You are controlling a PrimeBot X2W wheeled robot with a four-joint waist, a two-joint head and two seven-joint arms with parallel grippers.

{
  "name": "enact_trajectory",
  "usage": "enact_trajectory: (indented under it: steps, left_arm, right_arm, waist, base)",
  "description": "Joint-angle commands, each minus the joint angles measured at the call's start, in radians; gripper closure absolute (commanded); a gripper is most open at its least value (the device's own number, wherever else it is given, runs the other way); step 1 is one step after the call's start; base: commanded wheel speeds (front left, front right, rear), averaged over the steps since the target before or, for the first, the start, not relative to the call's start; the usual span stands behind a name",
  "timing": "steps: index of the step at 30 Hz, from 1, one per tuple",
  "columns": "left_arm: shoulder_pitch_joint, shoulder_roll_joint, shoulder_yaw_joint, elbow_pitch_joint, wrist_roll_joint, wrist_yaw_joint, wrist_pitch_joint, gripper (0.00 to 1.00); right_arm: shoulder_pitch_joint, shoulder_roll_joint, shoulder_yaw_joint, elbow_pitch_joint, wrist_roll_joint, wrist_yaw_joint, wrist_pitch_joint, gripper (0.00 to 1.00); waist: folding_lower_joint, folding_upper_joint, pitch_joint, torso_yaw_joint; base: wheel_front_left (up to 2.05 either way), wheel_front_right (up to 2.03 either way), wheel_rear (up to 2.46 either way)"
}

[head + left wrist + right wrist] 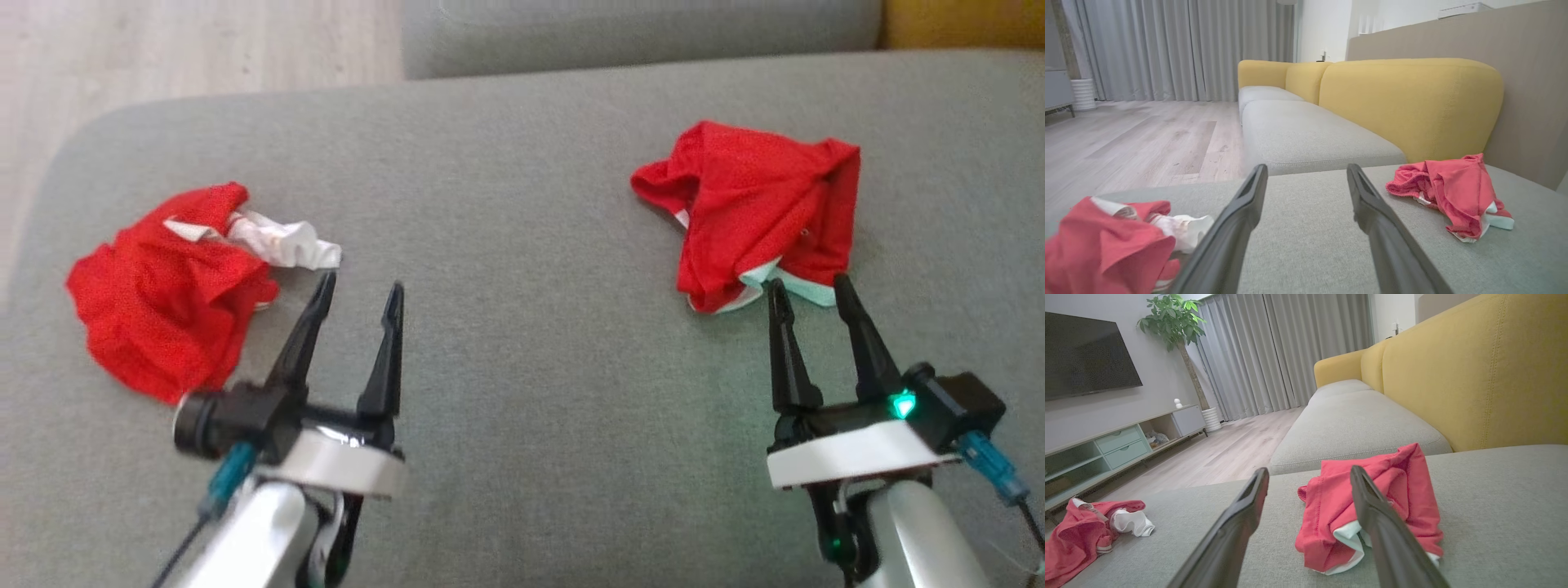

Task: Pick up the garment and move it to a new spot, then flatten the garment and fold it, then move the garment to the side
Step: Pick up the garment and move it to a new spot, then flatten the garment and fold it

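1. Head view: left gripper (361, 283) and right gripper (808, 282) are both hovering with fingers spread wide, holding nothing. Left garment (163, 302) is lying crumpled near the cushion's (531, 367) left edge. Right garment (759, 204) is bunching toward the right side, with the right fingertips sitting at its near edge.
2. Left wrist view: left garment (1106, 241) is sitting just beside the left finger, outside the gap. A grab there is probably needing a turn toward it first.
3. Right wrist view: right garment (1396, 490) is lying just ahead, the right finger crossing it. Going lower and pinching a thick fold is looking best. Yellow backrest (1474, 375) is standing behind; nothing is blocking.
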Motion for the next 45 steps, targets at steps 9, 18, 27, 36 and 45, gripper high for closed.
enact_trajectory:
  steps: [9,18,27,36,45]
  left_arm:
    - [0.084,-0.055,0.137,-0.084,0.088,-0.008,-0.010,0.00]
    - [0.112,-0.099,0.204,-0.076,0.146,-0.062,-0.010,0.00]
    - [0.096,-0.145,0.229,-0.055,0.175,-0.110,-0.010,0.00]
    - [0.057,-0.208,0.250,-0.027,0.209,-0.168,-0.010,0.00]
    - [0.024,-0.238,0.267,-0.011,0.231,-0.199,-0.010,0.00]
  right_arm:
    - [0.004,-0.004,0.025,-0.017,-0.012,0.008,-0.011,0.00]
    - [0.003,-0.004,0.036,-0.019,-0.013,0.008,-0.011,0.00]
    - [-0.021,-0.004,0.017,0.020,-0.073,0.008,-0.011,0.00]
    - [-0.217,-0.004,-0.043,0.290,-0.214,0.008,0.064,0.00]
    - [-0.332,-0.004,-0.095,0.478,-0.312,0.008,0.105,0.00]
  waist:
    - [0.0003,0.0000,-0.016,0.013]
    - [0.0003,0.0000,-0.015,-0.001]
    - [0.0003,0.0000,0.014,0.024]
    - [0.0003,0.0000,0.119,0.109]
    - [0.0003,0.0000,0.170,0.157]
  base:
    - [0.00,0.00,0.00]
    - [0.00,0.00,0.00]
    - [0.00,0.00,0.00]
    - [0.00,0.00,0.00]
    - [0.00,0.00,0.00]
